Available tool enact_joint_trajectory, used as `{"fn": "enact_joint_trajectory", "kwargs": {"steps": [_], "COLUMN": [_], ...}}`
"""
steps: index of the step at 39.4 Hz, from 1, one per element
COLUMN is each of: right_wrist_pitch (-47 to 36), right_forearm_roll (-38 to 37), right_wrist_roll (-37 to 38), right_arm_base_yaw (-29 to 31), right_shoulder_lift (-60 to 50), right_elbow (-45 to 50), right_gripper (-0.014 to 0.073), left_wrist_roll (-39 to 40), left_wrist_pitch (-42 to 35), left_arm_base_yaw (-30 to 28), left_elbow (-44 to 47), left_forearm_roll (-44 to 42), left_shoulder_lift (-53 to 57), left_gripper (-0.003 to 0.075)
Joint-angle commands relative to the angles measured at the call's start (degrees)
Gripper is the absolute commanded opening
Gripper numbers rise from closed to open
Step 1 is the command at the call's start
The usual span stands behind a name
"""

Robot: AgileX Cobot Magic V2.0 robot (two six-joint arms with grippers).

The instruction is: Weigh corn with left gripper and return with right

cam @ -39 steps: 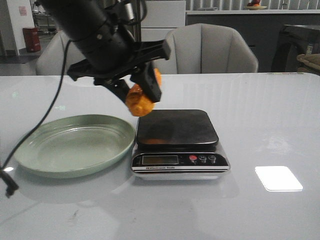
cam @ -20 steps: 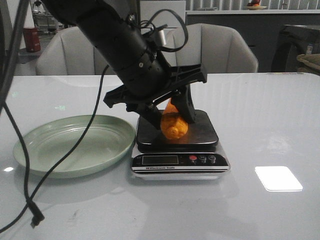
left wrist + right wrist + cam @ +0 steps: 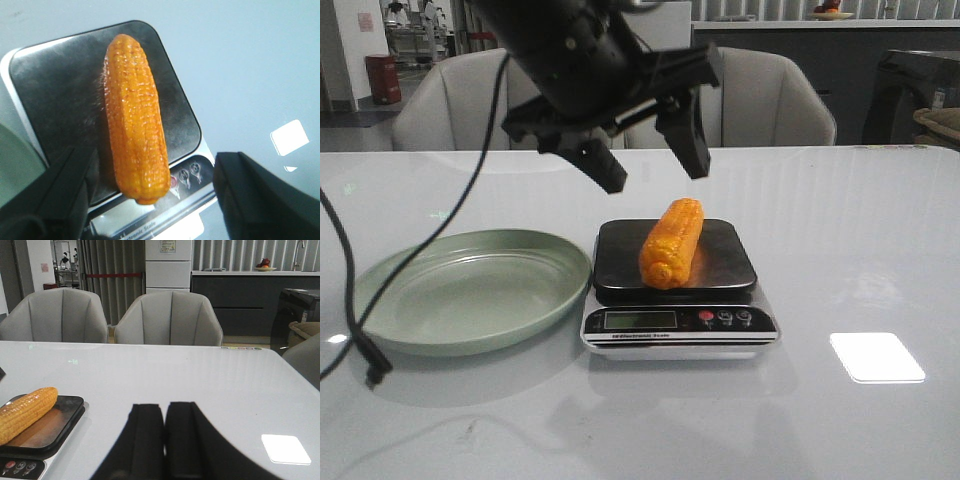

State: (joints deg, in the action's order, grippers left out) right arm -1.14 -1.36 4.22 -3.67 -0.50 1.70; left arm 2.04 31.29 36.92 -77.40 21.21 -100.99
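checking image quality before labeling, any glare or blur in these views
Front view: bright window patch of glare on the table; corn sharp. Left wrist view: same glare patch, left gripper fingers soft and dark. Right wrist view: right gripper a black silhouette, background chairs clear.

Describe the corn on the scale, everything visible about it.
The corn is one orange-yellow cob with neat rows of bumpy kernels, tapering to a rounded tip. It lies flat on its side on the dark platform of the kitchen scale, lengthwise front to back, its blunt near end close to the platform's front edge, above the buttons. Only the platform touches it. The left claw hangs open above it, fingers clear of the cob.
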Motion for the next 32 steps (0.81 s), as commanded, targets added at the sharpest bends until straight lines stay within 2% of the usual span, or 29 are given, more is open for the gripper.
{"fn": "enact_joint_trajectory", "kwargs": {"steps": [1,11,17,24,32], "right_wrist_pitch": [-4.12,-4.12,-4.12,-4.12,-4.12], "right_forearm_roll": [0.00,0.00,0.00,0.00,0.00], "right_wrist_roll": [-0.45,-0.45,-0.45,-0.45,-0.45], "right_arm_base_yaw": [0.27,0.27,0.27,0.27,0.27], "right_shoulder_lift": [-1.17,-1.17,-1.17,-1.12,-1.12], "right_elbow": [0.38,0.38,0.38,0.38,0.38], "right_gripper": [0.0159,0.0159,0.0159,0.0159,0.0159], "left_wrist_roll": [0.24,0.24,0.24,0.24,0.24], "left_wrist_pitch": [-2.84,-4.21,-4.75,-4.06,0.90], "left_arm_base_yaw": [0.32,0.32,0.32,0.20,0.20], "left_elbow": [2.62,16.19,24.83,33.22,40.30], "left_forearm_roll": [-1.23,-5.59,-12.56,-12.93,-13.07], "left_shoulder_lift": [8.44,26.28,38.96,53.57,70.38], "left_gripper": [0.0488,0.0423,0.0382,0.0338,0.0279]}}
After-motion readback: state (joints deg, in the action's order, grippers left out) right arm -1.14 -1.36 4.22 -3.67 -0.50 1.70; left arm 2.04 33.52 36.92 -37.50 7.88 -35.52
